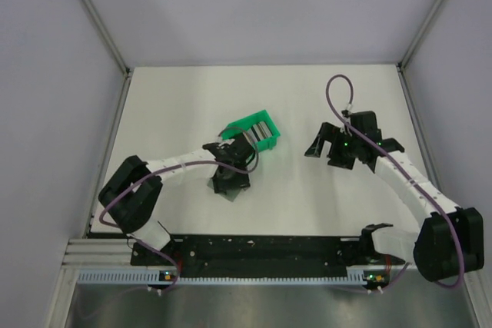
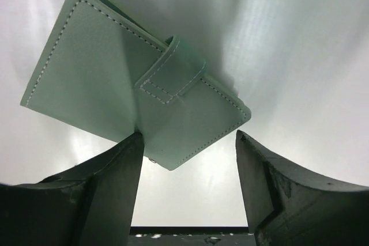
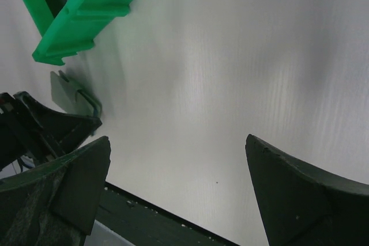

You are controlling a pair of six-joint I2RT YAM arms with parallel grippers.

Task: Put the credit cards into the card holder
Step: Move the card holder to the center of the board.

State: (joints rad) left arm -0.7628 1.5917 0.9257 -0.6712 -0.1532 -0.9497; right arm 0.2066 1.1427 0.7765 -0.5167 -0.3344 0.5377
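Wallet [image 2: 115,79] lies strapped shut on the bench [image 1: 307,213], just near-left of the bin [image 1: 246,120] with the cards [image 1: 261,130]; left hand [image 2: 187,136] half open over its near corner, right hand [image 3: 177,138] wide open, both empty, so a pinch might just skid it.

card holder [image 2: 115,84]: matte grey-green; white stitching along its edges and around the tab
bin [image 3: 86,4]: bright green
credit cards [image 1: 264,130]: grey and whitish bands inside the bin
table [image 3: 230,56]: white, with a faint fine ribbing
left gripper [image 2: 190,139]: black
right gripper [image 3: 179,142]: black
arms [image 1: 181,163]: white links; black joints and bases
cables [image 1: 330,97]: purple
walls [image 1: 254,5]: pale lilac-grey; light grey corner strips
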